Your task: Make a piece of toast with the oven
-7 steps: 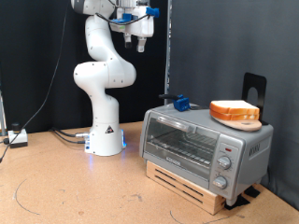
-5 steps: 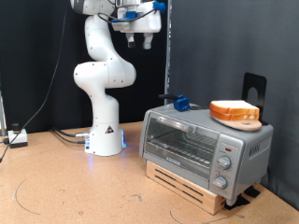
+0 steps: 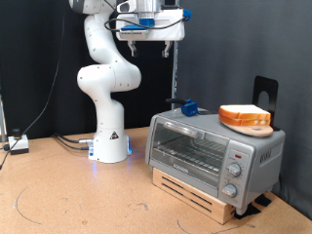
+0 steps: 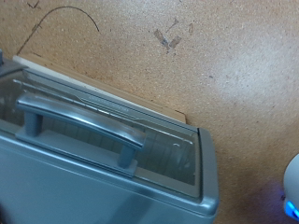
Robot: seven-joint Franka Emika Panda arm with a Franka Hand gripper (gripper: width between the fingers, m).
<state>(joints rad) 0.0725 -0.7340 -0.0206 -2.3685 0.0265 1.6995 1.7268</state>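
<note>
The oven (image 3: 210, 151) is a silver-grey box at the exterior view's right, its glass door shut. In the wrist view I look down on that door and its grey bar handle (image 4: 79, 135). My gripper (image 3: 166, 49) hangs high in the air, above and to the exterior view's left of the oven, touching nothing. No fingers show in the wrist view. The piece of toast is in view. Two orange-crusted slices lie stacked on a round tan board on the oven's roof.
A small blue object (image 3: 187, 107) sits on the oven's roof near its back left corner. A black stand (image 3: 263, 93) rises behind the oven. The oven rests on a low wooden base (image 3: 200, 195). The white robot base (image 3: 109, 146) stands to the left.
The hand has swung toward the exterior view's right and turned, now nearer above the oven. The oven and the slices on its roof have not moved.
</note>
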